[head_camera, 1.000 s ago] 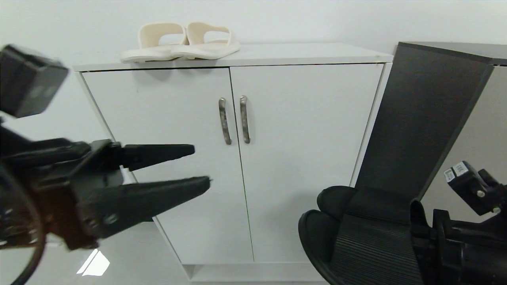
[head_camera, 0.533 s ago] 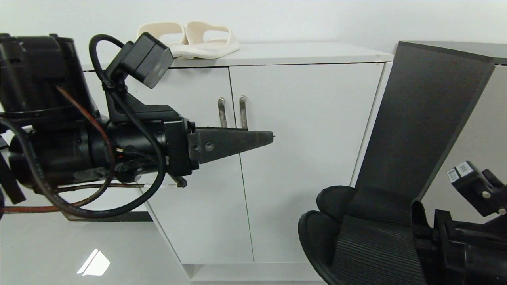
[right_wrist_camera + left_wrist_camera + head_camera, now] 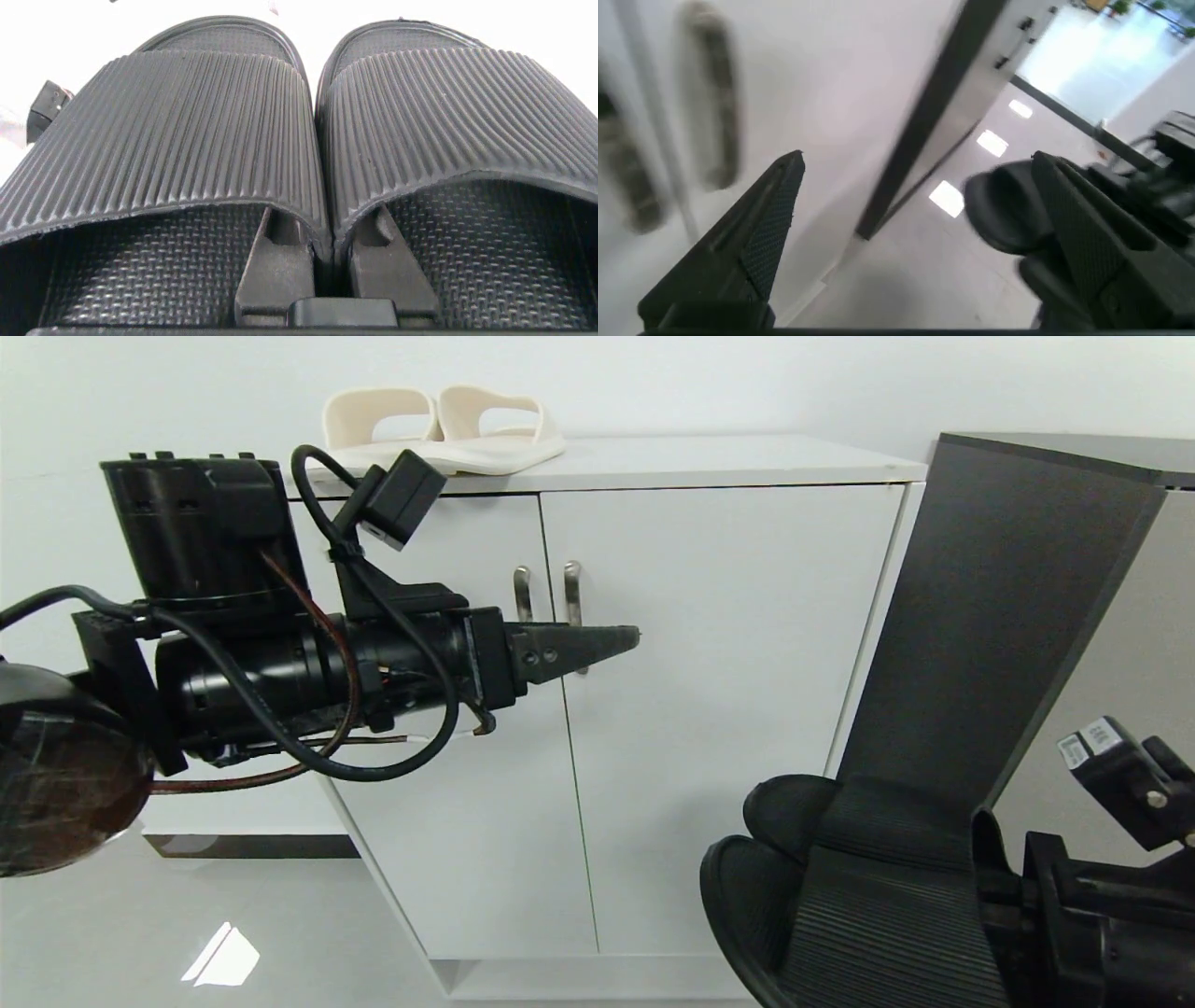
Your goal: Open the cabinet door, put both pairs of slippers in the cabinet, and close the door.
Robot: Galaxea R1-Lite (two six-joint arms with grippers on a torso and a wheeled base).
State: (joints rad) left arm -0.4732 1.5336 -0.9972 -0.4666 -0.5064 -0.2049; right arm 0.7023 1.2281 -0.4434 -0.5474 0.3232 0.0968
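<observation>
The white cabinet (image 3: 728,644) stands with both doors closed, its two metal handles (image 3: 571,593) side by side at the middle. A cream pair of slippers (image 3: 448,425) rests on its top. My left gripper (image 3: 621,637) is held level right in front of the handles, turned edge-on in the head view. In the left wrist view the left gripper (image 3: 917,163) is open, with the handles (image 3: 715,112) blurred just beyond one finger. My right gripper (image 3: 322,247) is shut on the black pair of slippers (image 3: 308,121), pinching their inner edges. It holds the black slippers (image 3: 840,887) low at the right.
A tall dark panel (image 3: 1008,616) stands against the cabinet's right side, just above the held black slippers. Glossy pale floor (image 3: 224,933) lies open to the left of the cabinet. A wall rises behind it.
My left arm moved in from the left, rolled edge-on and came up to the door handles. The right arm with the black slippers stayed put.
</observation>
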